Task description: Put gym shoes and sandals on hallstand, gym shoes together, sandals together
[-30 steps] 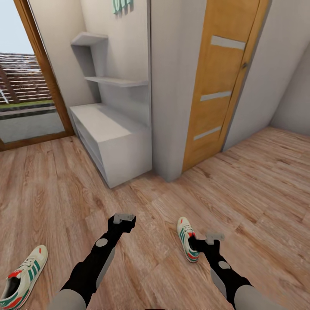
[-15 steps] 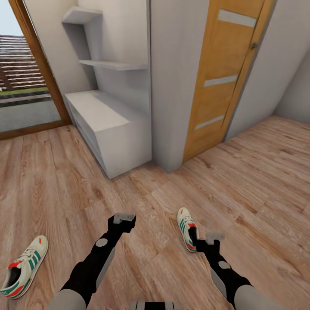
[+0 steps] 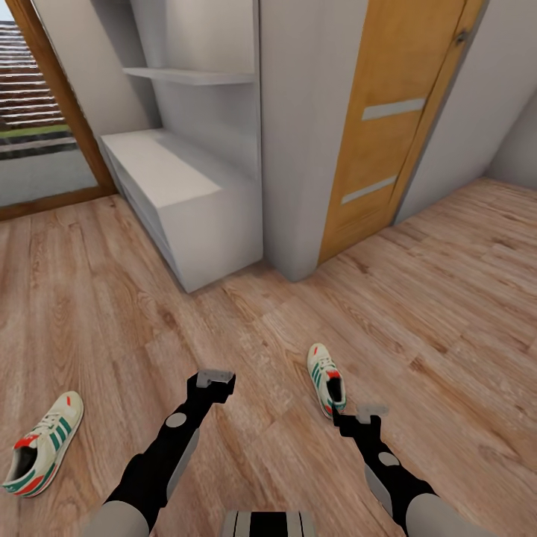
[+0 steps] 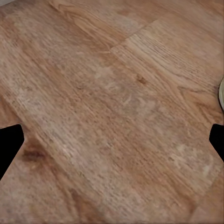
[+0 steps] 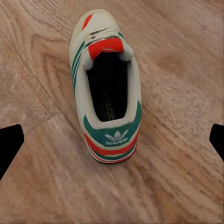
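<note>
Since a second ago the view has tilted down; the right gripper (image 3: 371, 409), jaws spread and empty, hangs over a gym shoe (image 3: 326, 377) on the corridor floor (image 3: 447, 313), and an off-centre close could push it aside.

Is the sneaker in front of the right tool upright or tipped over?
Upright. The gym shoe rests sole-down on the floor, its opening facing up with the insole visible, between the open right tool's fingertips.

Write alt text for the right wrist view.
A cream-white gym shoe with green stripes and an orange-red tongue lies upright on the wood-plank corridor floor, heel toward the camera. The dark fingertips of the open right gripper sit wide apart at either edge, touching nothing.
</note>
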You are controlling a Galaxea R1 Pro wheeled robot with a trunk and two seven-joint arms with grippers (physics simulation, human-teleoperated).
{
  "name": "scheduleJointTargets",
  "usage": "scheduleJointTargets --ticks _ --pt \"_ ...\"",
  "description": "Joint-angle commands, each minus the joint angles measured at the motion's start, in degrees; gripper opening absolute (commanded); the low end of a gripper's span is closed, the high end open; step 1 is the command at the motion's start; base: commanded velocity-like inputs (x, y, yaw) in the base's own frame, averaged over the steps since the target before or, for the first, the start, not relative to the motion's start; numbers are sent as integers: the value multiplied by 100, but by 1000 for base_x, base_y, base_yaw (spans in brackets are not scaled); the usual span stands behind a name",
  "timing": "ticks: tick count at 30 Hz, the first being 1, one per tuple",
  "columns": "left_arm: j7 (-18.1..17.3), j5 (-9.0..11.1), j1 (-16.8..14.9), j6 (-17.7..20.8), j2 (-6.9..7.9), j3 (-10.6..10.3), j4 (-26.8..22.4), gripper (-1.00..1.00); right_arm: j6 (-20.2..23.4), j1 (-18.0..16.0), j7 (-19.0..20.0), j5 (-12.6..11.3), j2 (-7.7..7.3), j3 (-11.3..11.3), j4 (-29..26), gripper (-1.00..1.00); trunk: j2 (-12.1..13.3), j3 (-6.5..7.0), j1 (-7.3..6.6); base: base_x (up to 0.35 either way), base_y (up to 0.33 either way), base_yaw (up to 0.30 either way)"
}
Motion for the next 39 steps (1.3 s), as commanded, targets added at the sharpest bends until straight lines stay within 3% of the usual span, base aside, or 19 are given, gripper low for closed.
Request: scheduleJointTargets --ticks 1,20,31,39 --pt "-2 0 -1 30 0 -1 -9 100 -20 -3 8 -2 1 -18 5 100 -3 -36 1 0 0 0" --pt "-3 0 -1 26 -1 -2 -9 100 -20 -3 8 7 2 -18 5 100 -29 -634 50 0 0 0" --pt "-2 0 -1 25 2 2 -9 100 -20 -3 8 2 2 -18 5 100 -29 -693 50 5 0 0" --pt "-2 0 -1 29 -1 3 -9 100 -20 -3 8 2 2 -18 5 100 -29 -694 50 223 56 0"
